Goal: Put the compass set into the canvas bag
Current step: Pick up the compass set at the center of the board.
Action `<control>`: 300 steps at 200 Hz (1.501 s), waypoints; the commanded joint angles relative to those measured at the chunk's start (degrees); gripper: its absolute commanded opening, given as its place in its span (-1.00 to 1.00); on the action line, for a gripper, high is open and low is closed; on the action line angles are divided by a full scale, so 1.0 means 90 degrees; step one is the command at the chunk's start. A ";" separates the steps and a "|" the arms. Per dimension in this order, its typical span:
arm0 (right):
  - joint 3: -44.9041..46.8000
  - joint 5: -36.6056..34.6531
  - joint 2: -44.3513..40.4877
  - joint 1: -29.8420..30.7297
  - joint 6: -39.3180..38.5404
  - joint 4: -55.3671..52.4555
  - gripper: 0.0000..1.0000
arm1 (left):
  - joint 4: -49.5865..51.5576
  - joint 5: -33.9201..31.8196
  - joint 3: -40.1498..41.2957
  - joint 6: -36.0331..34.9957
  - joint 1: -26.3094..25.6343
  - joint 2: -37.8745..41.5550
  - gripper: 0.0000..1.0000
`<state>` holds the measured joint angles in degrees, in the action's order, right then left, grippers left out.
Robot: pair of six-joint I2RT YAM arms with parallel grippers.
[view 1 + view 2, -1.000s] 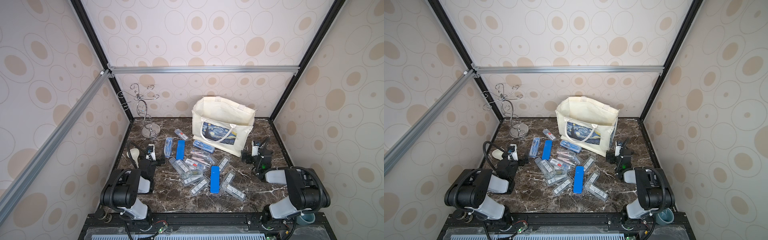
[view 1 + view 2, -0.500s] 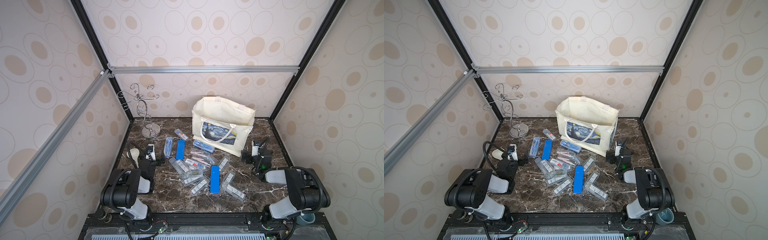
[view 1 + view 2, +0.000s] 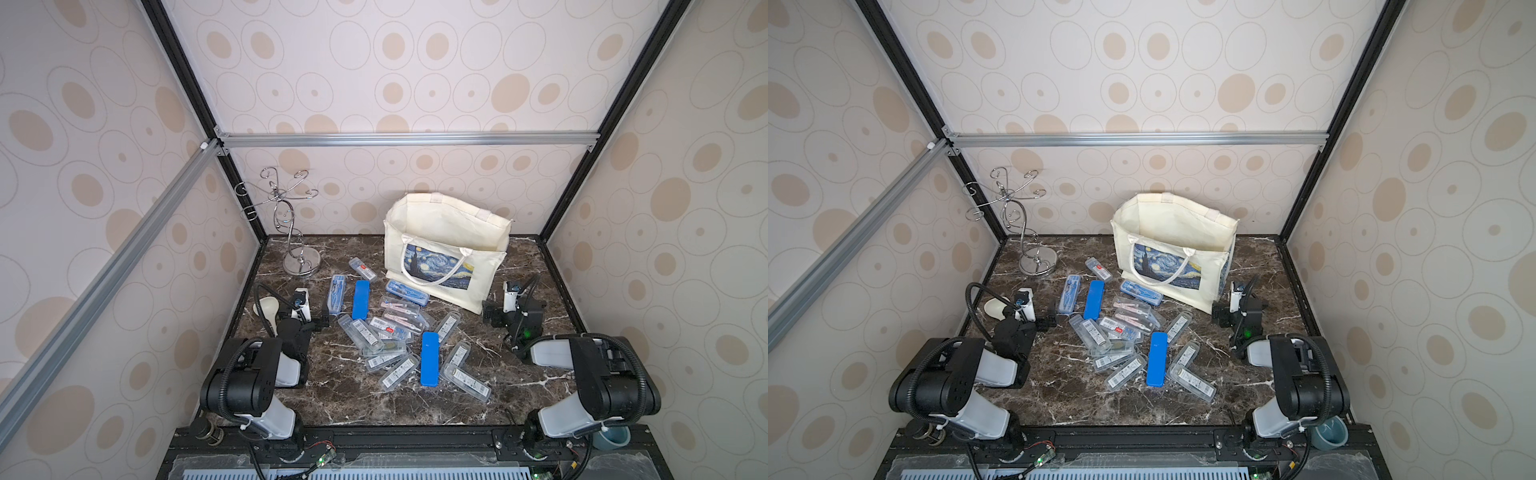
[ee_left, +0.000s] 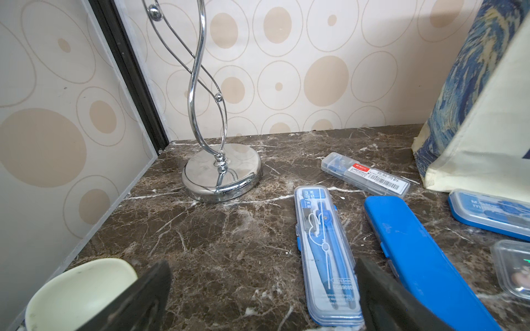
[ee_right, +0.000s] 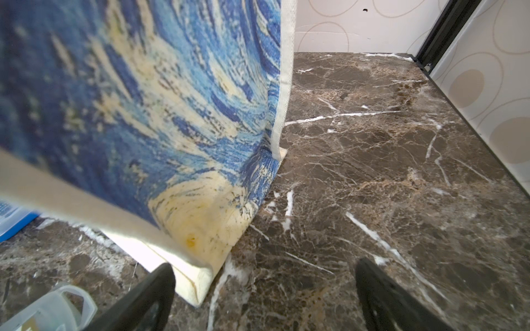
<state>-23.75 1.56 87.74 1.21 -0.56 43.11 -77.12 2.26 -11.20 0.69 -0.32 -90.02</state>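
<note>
Cream canvas bag (image 3: pixel 469 297) (image 3: pixel 1204 297) standing upright and open-mouthed toward the back right of the marble table (image 3: pixel 332 399); showing a swirling blue-and-yellow night-sky print on its front and side, with a white rope handle drooping across the front print; filling much of the right wrist view (image 5: pixel 143 114).

Lying flat in front of it, a scatter of long plastic cases (image 3: pixel 386 332); among these, the compass set (image 4: pixel 324 252) (image 3: pixel 336 294), a clear case with blue trim and a blue compass inside, lying just beside a solid blue case (image 4: pixel 415 258), apart from the bag and near a chrome wire stand (image 4: pixel 220 172).

Held above the table, left gripper (image 4: pixel 261 286) (image 3: pixel 305 322) with jaws spread wide, holding nothing; one finger showing over the near end of the compass set, contact unclear; sitting low at the bag's near right corner, right gripper (image 5: pixel 263 286) (image 3: pixel 513 316), jaws gaping wide, gripping nothing.
</note>
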 commanded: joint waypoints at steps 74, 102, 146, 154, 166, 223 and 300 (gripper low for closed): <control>-0.0613 -0.0262 -0.1645 -0.0003 0.0752 -0.2481 0.99 | 0.1779 -0.1098 -0.0372 0.0638 0.0003 0.2027 1.00; -0.0961 -0.0808 -0.2268 0.0077 0.1355 -0.3833 0.99 | 0.3352 -0.1119 -0.1022 0.1537 -0.0047 0.2519 1.00; -0.1523 -0.0844 -0.2699 0.0159 0.2590 -0.5959 0.99 | 0.5538 -0.1177 -0.1638 0.3218 -0.0497 0.2797 1.00; -0.1514 -0.0838 -0.2762 0.0211 0.2725 -0.6193 0.99 | 0.5789 -0.1271 -0.1630 0.3482 -0.0662 0.2864 1.00; -0.1488 -0.0872 -0.2843 0.0339 0.2864 -0.6533 1.00 | 0.6256 -0.1430 -0.1644 0.3722 -0.0974 0.2953 1.00; -0.1400 -0.1114 -0.3280 0.1325 0.2984 -0.7659 0.90 | 0.8772 -0.1750 -0.2266 0.4950 -0.2444 0.2948 1.00; -0.1656 -0.1442 -0.3236 0.3494 0.2318 -0.7186 0.74 | 0.9648 -0.1309 -0.2914 0.5900 -0.3505 0.1774 0.88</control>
<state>-36.73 -8.91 57.32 28.82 22.98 -22.59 4.58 -10.11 -33.61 48.93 -29.95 -71.70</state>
